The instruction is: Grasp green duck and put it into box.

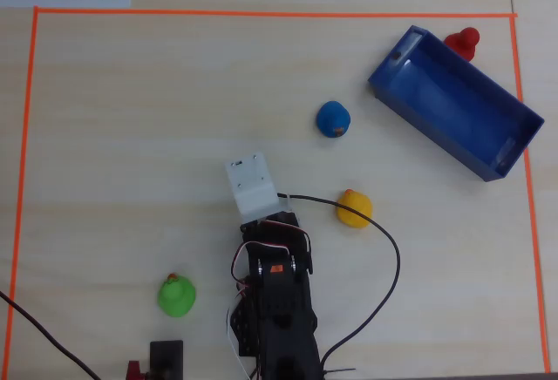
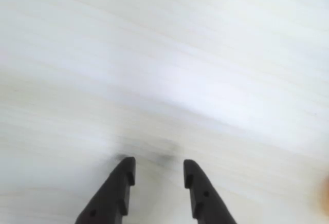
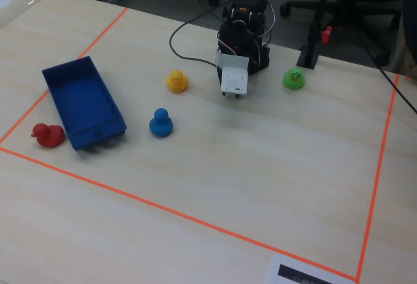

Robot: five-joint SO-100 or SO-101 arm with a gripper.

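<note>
Overhead view, left to right, all positions referenced to the arm [image 1: 277, 310].

- Orange tape line [image 1: 24, 136]: far left of the arm, bordering the pale wooden table [image 1: 131, 136].
- Green duck [image 1: 177, 296]: upright on the table just left of the arm's base, clear of it, untouched.
- Gripper [image 2: 158, 171]: folded low at the arm's front end under a white housing [image 1: 251, 184]; in the wrist view, two dark fingers [image 2: 119, 183] spread with a clear gap, nothing between them, only blurred bare tabletop ahead.
- Black cable [image 1: 384, 240]: looping out from the arm to its right.
- Yellow duck [image 1: 354, 208]: just right of the arm's front end, near the cable.
- Blue duck [image 1: 333, 119]: beyond the yellow duck, further from the arm.
- Box [image 1: 514, 149]: far right and beyond the arm, well apart from the green duck, set diagonally, open top, interior bare.
- Red duck [image 1: 463, 44]: against the box's outer far wall, outside it.

Fixed view: green duck [image 3: 294, 78] right of the arm [image 3: 244, 30], box [image 3: 64, 77] far left.
</note>
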